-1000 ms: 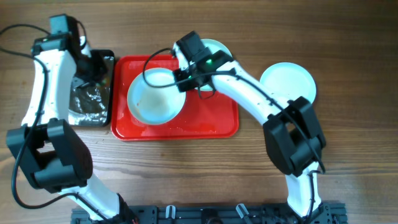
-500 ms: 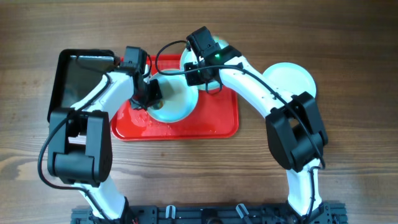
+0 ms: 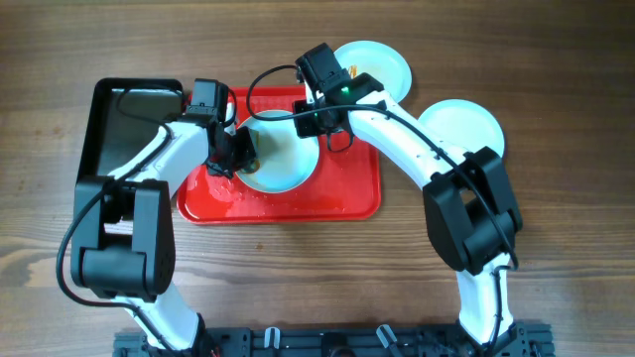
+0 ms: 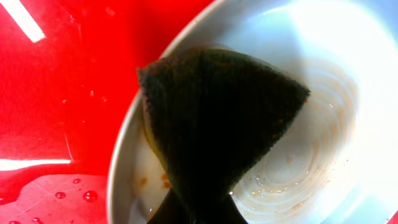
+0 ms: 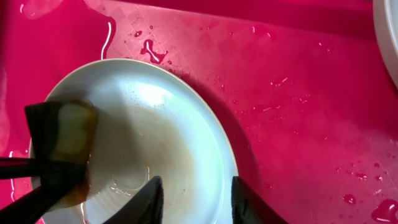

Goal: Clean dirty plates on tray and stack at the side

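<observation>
The red tray (image 3: 347, 193) lies at the middle of the worktop (image 3: 556, 248), wet with water droplets (image 4: 74, 196). It holds one soiled plate (image 3: 288, 169), which sits slightly toward 10 o'clock of the tray's centre and carries orange-red smears and wet swirl marks in its well. A dark sponge (image 4: 217, 124) rests on that plate's 9 o'clock side. The left end effector (image 3: 230, 154) is closed tight on the sponge and presses it against the plate. The right end effector (image 5: 196, 196) reaches in from 1 o'clock with its fingers spread apart, one over the plate's well and one over the bare tray, so the rim lies between them. A second plate (image 3: 377, 61) lies just beyond the tray's 1 o'clock corner, and the right arm hides whether it overlaps the tray rim. A third plate (image 3: 461, 129) lies on the worktop at 3 o'clock, clear of the tray. A black tray (image 3: 119, 124) sits just beside the red tray at 9 o'clock, and the left arm crosses its near corner. One second ago the left arm hung over the black tray, away from the plate, and the soiled plate lay nearer 9 o'clock. Half a second ago the sponge was already on the plate and the second plate was mostly hidden under the right arm.
</observation>
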Controlling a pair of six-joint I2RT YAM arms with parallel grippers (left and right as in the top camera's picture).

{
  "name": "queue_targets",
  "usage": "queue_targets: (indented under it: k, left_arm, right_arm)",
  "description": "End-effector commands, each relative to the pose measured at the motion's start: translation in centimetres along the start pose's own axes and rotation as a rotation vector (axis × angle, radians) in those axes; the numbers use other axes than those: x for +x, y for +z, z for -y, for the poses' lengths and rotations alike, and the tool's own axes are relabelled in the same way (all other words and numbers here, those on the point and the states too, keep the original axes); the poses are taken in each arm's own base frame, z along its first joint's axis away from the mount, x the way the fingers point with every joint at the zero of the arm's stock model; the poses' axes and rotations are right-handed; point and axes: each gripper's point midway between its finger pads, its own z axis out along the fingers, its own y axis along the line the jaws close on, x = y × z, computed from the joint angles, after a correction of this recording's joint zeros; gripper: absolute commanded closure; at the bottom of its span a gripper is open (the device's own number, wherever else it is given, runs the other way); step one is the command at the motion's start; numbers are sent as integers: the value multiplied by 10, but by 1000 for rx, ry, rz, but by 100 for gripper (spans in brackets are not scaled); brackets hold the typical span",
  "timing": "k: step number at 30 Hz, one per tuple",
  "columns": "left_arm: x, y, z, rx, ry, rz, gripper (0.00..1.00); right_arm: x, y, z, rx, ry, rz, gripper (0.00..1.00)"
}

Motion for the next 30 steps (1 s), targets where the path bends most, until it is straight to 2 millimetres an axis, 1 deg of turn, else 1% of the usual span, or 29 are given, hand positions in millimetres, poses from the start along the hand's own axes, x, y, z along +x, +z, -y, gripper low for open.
queue_targets:
  k: [1, 2, 4, 7, 8, 10, 11, 12, 14, 16, 17, 19, 21, 22, 23, 24, 25, 26, 27, 28, 30]
  left_arm:
    - [6, 11, -30, -113, -36, -14, 96]
    - [6, 11, -30, -113, -36, -13, 96]
    - [6, 11, -30, -113, -36, -14, 96]
    - [5, 11, -31, -120, -36, -11, 96]
    - [5, 11, -31, -120, -36, -11, 96]
    - [3, 11, -30, -115, -32, -1, 96]
    - [-1, 11, -28, -108, 0, 13, 96]
    - [-14, 8, -26, -108, 76, 52, 96]
    - [-46, -7, -33, -175, 72, 150, 96]
    - [-72, -23, -28, -189, 75, 228, 96]
    - [-90, -36, -22, -192, 79, 280, 96]
    - [-112, -56, -9, -173, 84, 345, 96]
    - [-124, -77, 1, -156, 87, 387, 96]
    - [-127, -88, 6, -148, 89, 407, 96]
    - [-126, -93, 7, -146, 89, 412, 90]
    - [-123, -95, 6, -149, 88, 404, 87]
    - [-120, -94, 4, -155, 87, 391, 86]
    - [-115, -91, 1, -164, 84, 366, 86]
    - [-109, -87, -2, -176, 81, 336, 86]
    - [-107, -86, -3, -179, 80, 329, 84]
    - [-107, -86, -3, -179, 80, 329, 82]
  right_arm:
    - [22, 30, 6, 16, 7, -82, 58]
    - [30, 40, 9, 19, 12, -112, 58]
    - [37, 50, 12, 22, 19, -139, 58]
    - [41, 60, 17, 33, 68, -152, 59]
    - [43, 63, 18, 35, 83, -158, 76]
    - [46, 63, 17, 32, 102, -169, 95]
    - [48, 63, 16, 26, 102, -176, 96]
    - [50, 63, 14, 18, 103, -186, 96]
    - [52, 62, 14, 21, 103, -195, 96]
    - [53, 62, 14, 20, 104, -200, 96]
    - [55, 62, 15, 22, 105, -205, 96]
    - [55, 62, 15, 24, 105, -209, 95]
    - [55, 62, 15, 24, 105, -208, 96]
    - [55, 62, 15, 23, 105, -207, 94]
    - [54, 62, 15, 22, 105, -205, 77]
    - [54, 62, 14, 18, 106, -204, 69]
    - [55, 62, 11, 4, 123, -210, 65]
    - [57, 61, 5, -28, 155, -227, 67]
    - [62, 62, 1, -34, 173, -241, 92]
    - [65, 63, 0, -25, 167, -242, 95]
    - [65, 63, 1, -18, 160, -241, 96]
